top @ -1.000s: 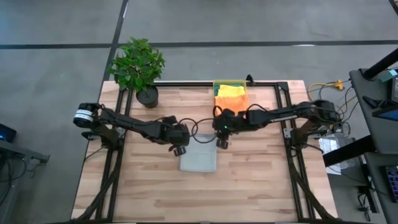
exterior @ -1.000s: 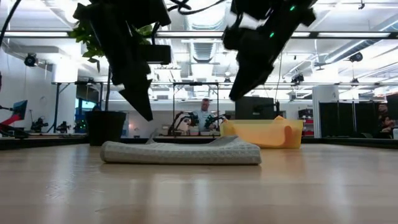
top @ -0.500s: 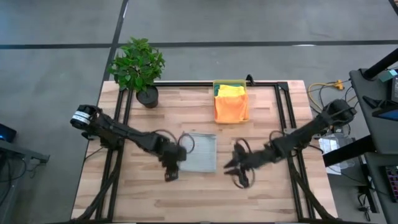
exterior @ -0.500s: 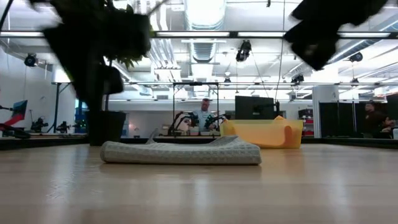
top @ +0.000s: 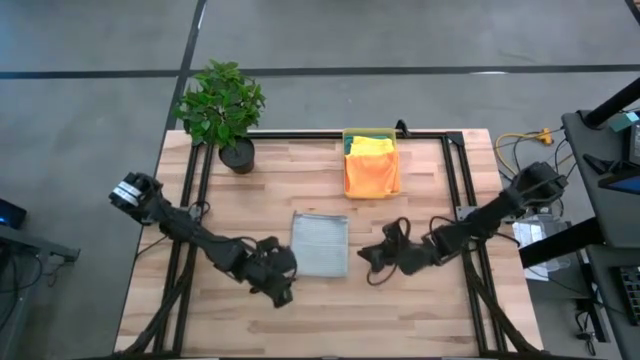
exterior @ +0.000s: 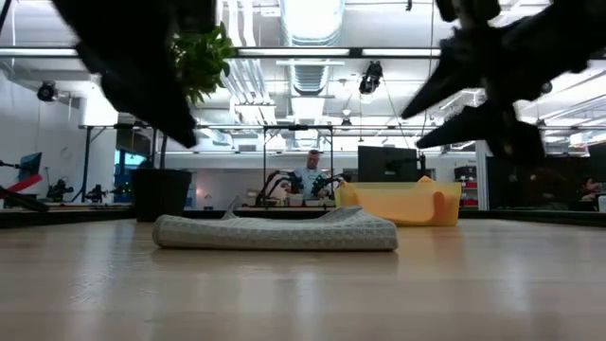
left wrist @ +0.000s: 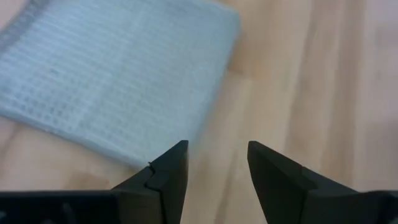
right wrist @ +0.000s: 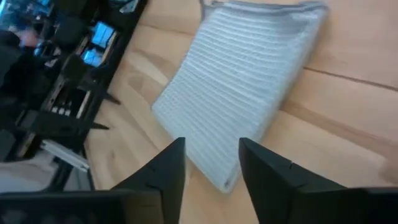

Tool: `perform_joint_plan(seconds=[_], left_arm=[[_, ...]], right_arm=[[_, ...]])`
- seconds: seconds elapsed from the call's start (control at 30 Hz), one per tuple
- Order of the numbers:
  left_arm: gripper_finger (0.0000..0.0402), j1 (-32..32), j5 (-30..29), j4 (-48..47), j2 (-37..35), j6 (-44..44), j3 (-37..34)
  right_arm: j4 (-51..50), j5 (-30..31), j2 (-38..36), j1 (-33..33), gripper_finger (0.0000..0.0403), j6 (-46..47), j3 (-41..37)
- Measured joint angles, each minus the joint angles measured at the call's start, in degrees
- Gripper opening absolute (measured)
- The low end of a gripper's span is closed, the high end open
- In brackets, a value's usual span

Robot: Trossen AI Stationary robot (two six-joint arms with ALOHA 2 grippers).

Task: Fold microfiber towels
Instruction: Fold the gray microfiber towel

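Two grippers are hanging low over the wooden table, one on each side of a folded light grey towel, and both are empty with their fingers parted. Going left to right: a potted plant is standing at the table's far left corner, well apart from the work. The left gripper is sitting just beside the grey towel's near left corner, over bare wood, with open planks running toward the near edge. The towel is lying flat in the middle of the table, folded into a neat rectangle. The right gripper is hovering just off the towel's near right corner, not touching it. Behind, at the far edge, a yellow bin is holding the yellow towel and the orange towel, the orange one lying inside its front part. Beyond the table, an open workshop with ceiling lights is showing, and a person is sitting far back.
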Motion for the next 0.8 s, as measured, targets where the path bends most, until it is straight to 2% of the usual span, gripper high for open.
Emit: perform_joint_plan(seconds=[0.07,0.13,0.23,0.33,0.5,0.8], left_arm=[[0.0152,1.83,-0.33,0.93,0.04,0.73,0.0],[0.0152,3.1,-0.7,1.98,0.04,4.43,0.0],[0.0152,3.28,-0.71,4.02,0.04,17.49,0.0],[0.0152,3.06,-0.33,3.98,0.11,28.81,-0.11],[0.0152,3.16,0.5,3.98,0.72,31.51,-1.1],[0.0152,2.95,4.4,8.52,5.65,31.59,-3.79]], right_arm=[[2.06,-3.03,0.0,-1.62,0.0159,-6.81,0.03],[3.95,-4.88,0.0,-1.69,0.0176,-20.04,1.07],[4.09,-5.33,0.59,-0.1,0.0197,-42.8,4.39],[0.61,-6.86,3.04,0.19,0.0211,-56.81,8.18],[-5.28,-12.24,10.27,-0.91,0.0221,-66.54,15.05],[-15.22,-12.44,24.84,-1.39,0.0221,-78.38,26.48]])
